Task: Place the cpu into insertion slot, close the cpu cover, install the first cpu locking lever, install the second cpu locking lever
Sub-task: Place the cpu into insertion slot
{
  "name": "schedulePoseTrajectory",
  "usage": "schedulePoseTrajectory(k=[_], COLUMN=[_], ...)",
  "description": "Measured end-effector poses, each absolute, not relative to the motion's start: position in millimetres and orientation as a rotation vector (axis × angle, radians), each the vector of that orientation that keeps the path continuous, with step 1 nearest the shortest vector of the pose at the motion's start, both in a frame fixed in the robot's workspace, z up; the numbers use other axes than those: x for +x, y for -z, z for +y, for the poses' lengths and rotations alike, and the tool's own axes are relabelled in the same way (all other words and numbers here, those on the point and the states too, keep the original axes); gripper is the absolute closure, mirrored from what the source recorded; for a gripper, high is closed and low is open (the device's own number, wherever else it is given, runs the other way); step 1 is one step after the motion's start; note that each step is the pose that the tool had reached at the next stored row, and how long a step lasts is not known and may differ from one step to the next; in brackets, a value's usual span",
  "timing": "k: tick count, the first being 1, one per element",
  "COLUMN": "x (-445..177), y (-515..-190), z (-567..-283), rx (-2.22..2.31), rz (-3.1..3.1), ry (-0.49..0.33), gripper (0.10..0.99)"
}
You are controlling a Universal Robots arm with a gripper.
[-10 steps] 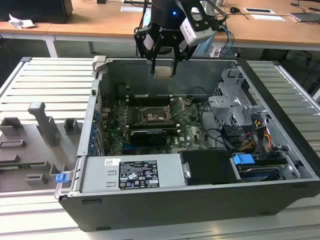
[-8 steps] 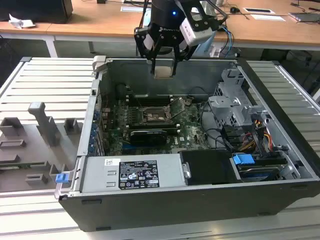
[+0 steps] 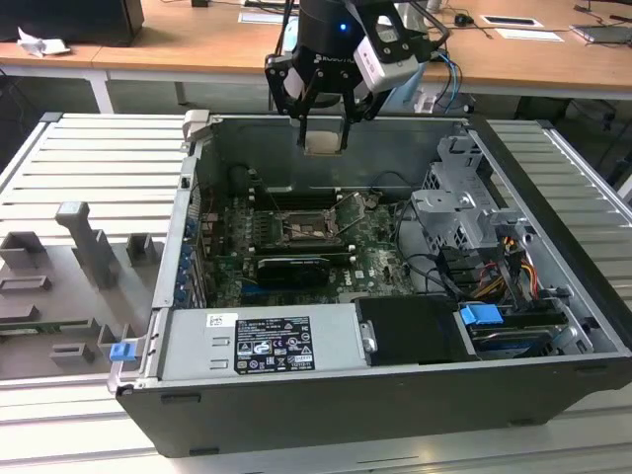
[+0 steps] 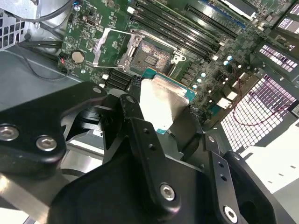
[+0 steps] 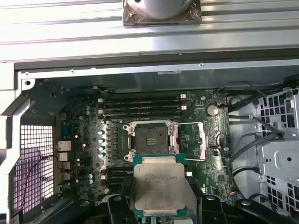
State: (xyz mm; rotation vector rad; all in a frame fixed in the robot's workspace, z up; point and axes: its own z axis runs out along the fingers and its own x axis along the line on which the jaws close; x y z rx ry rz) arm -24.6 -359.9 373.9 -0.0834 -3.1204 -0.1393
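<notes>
- At twelve o'clock of the square, dark, silver-rimmed insertion slot [image 3: 301, 229] in the exterior view, the black pincer [image 3: 324, 133] pinches the flat silver-grey cpu [image 5: 159, 186].
- Likely light, rigid and fragile: hold by its edges.

I see a ribbed metal table [image 3: 99, 168]. On it stands the open computer case [image 3: 326, 420], and grey holders [image 3: 89, 252] lie beside it.

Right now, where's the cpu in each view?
Exterior view: cpu held by the gripper, above the open case.
Second wrist view: cpu gripped between the fingers, near the insertion slot.
First wrist view: cpu beside the insertion slot.
Shared landmark: the insertion slot.
</notes>
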Motion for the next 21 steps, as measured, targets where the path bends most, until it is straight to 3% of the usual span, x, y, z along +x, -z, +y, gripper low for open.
schedulePoseTrajectory(k=[21], x=[-24.2], y=[-372.7], z=[-359.9], rx=[-0.204], rz=[-3.119], ry=[0.126], gripper=[0.561])
